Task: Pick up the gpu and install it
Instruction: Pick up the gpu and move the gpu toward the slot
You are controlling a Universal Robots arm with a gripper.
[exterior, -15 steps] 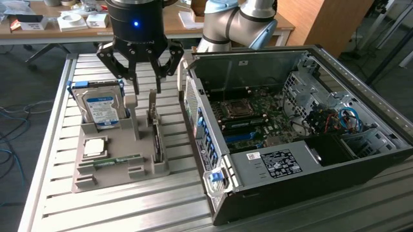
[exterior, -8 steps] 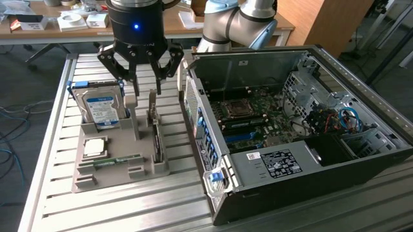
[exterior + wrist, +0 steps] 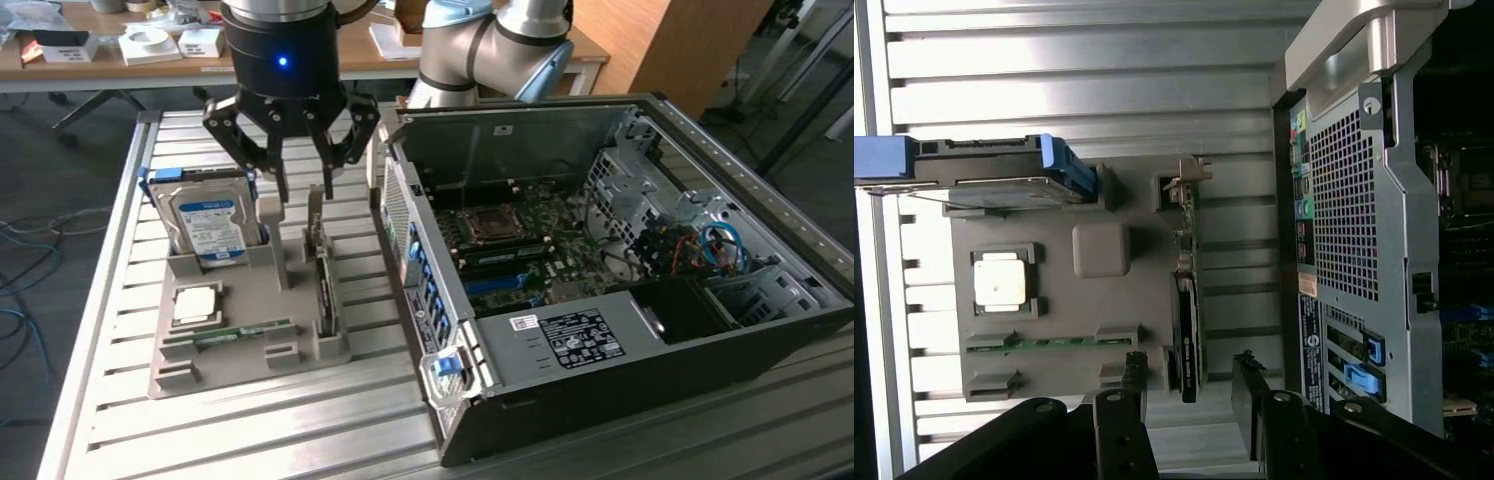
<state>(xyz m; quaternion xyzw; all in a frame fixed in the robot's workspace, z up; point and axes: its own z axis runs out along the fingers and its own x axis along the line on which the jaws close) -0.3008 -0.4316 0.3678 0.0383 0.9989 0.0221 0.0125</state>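
Early in the job, by the look of it: at the approach for the pick-up, with nothing lifted and nothing fitted yet. Shows the gripper (image 3: 302, 182) hanging just above the far end of the grey tray (image 3: 304, 352), spread wide and pinching nothing (from the wrist (image 3: 1189, 372), one dark finger (image 3: 1124, 420) to each side of the card's line, touching neither face).

Finds the gpu (image 3: 323, 285) standing on its long edge in a slot along the tray's side nearest the computer case (image 3: 534, 425), thin and upright, green board and dark parts plain in the wrist view (image 3: 1187, 320).

Would call, as a judgement, for a grasp set squarely across that thin board: fingers lined up with its flat faces, lowered evenly so as not to knock it, then closed firmly enough to draw it straight up out of the slot.

Holds more besides, that tray (image 3: 1054, 300): a hard drive (image 3: 207, 225) upright at the exterior view's left, a square chip (image 3: 196, 303) flat in its pocket, a memory stick (image 3: 247, 332) lying in a narrow groove, and a few bare pockets.

Lies open on its side, the case, with the motherboard (image 3: 534, 240) exposed inside along with some blue and red cables (image 3: 714, 250). Rests, like the tray, on the slatted metal table (image 3: 267, 430).
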